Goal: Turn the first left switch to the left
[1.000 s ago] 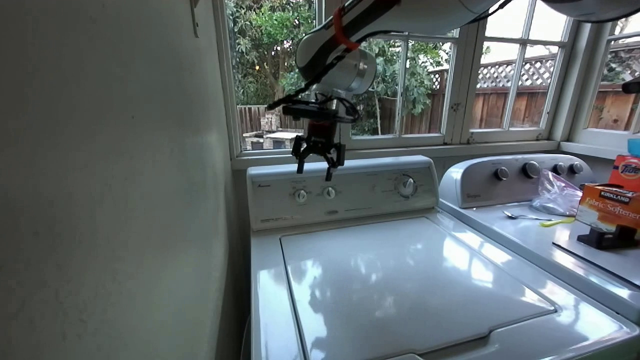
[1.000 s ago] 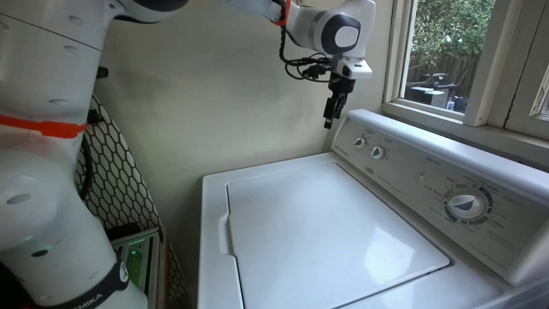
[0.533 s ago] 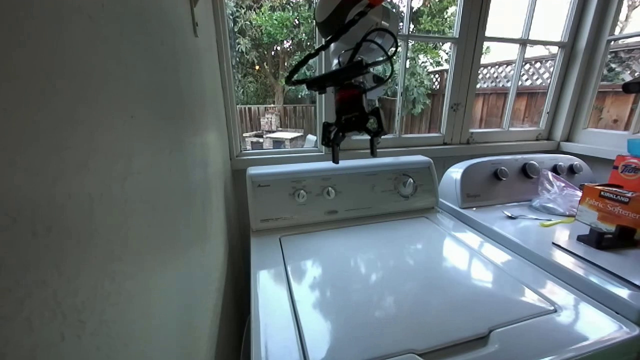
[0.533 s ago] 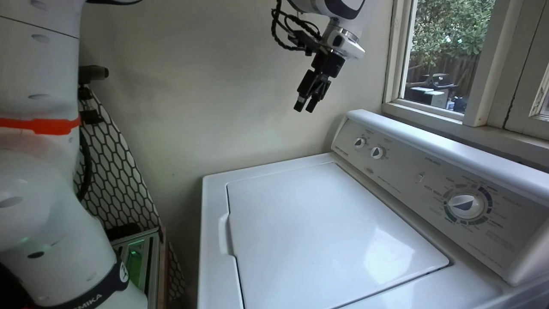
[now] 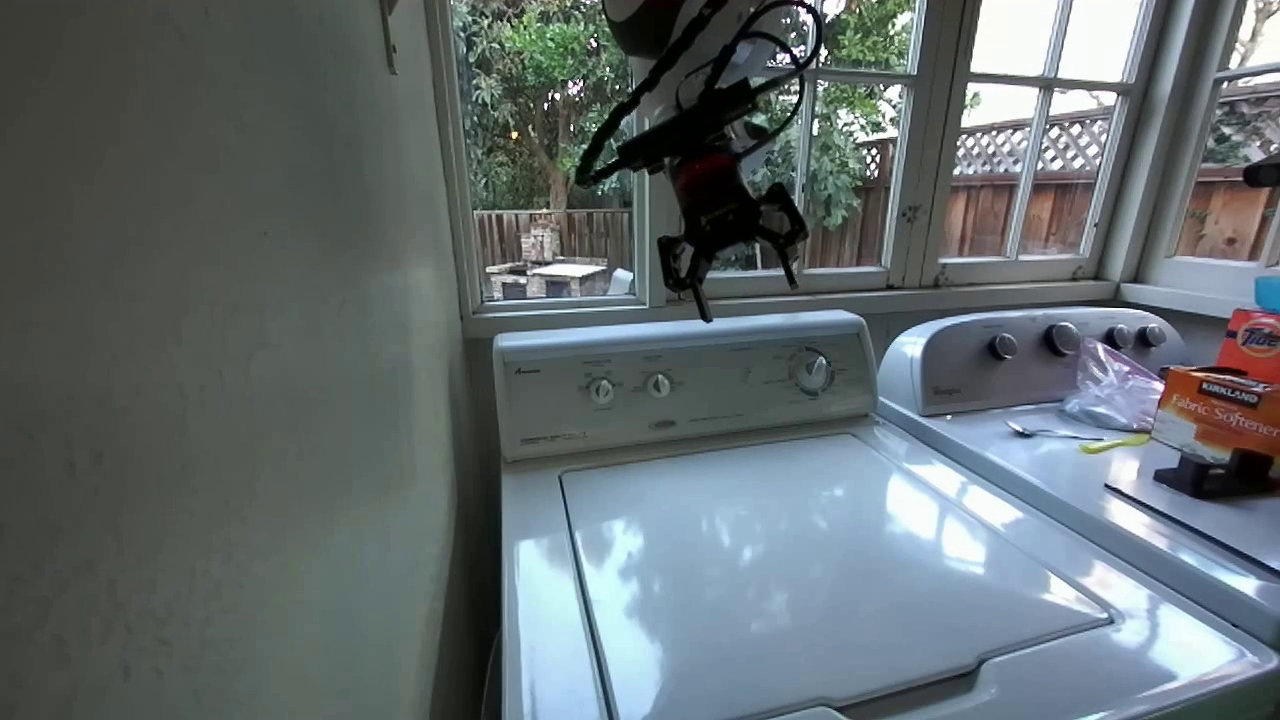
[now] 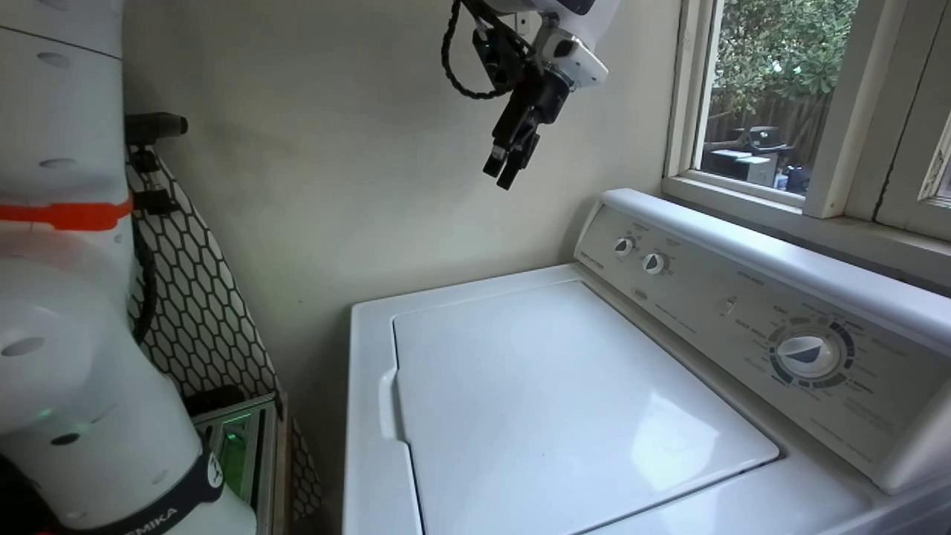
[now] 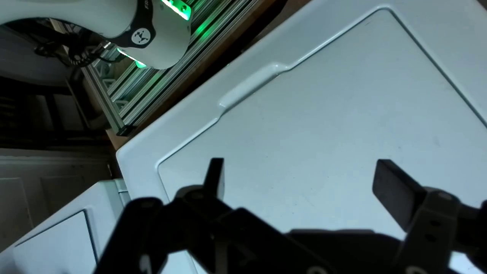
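The first left switch [image 5: 601,391] is a small round pale knob at the left of the white washer's control panel [image 5: 720,400]. It also shows in an exterior view [image 6: 622,247]. A like knob [image 5: 658,385] sits just right of it. The larger dial [image 5: 811,372] is at the panel's right end. My gripper [image 5: 750,302] is open and empty, up in the air and tilted. In an exterior view my gripper [image 6: 498,178] hangs well apart from the panel, above the washer's back left. In the wrist view the open fingers [image 7: 300,167] have only the lid behind them; the knobs are out of view there.
The washer lid [image 6: 557,416] lies below the arm. A bare wall [image 5: 230,400] stands beside the washer and a window [image 5: 850,180] behind it. A second appliance [image 5: 1000,440] at the right carries a plastic bag [image 5: 1115,390] and an orange box [image 5: 1220,410].
My gripper has lifted away from in front of the two small knobs, back from the panel, and has tilted. The fingers stay open. The knobs look unchanged.
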### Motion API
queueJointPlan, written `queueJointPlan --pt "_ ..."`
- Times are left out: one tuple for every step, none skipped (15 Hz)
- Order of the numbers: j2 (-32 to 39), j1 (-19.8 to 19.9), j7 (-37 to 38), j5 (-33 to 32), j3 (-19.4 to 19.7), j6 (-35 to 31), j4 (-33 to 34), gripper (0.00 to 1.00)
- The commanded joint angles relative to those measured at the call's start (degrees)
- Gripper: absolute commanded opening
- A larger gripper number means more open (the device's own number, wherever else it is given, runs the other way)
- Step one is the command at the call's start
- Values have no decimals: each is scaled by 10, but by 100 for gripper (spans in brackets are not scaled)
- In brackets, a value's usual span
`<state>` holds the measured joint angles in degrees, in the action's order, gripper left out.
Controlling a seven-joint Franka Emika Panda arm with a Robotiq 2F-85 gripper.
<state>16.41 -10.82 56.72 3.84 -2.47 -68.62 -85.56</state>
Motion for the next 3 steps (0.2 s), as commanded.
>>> queueJointPlan --pt "2 3 1 0 -2 2 2 100" --pt "4 5 1 0 -1 2 3 100" --pt "4 6 1 0 0 2 3 100"
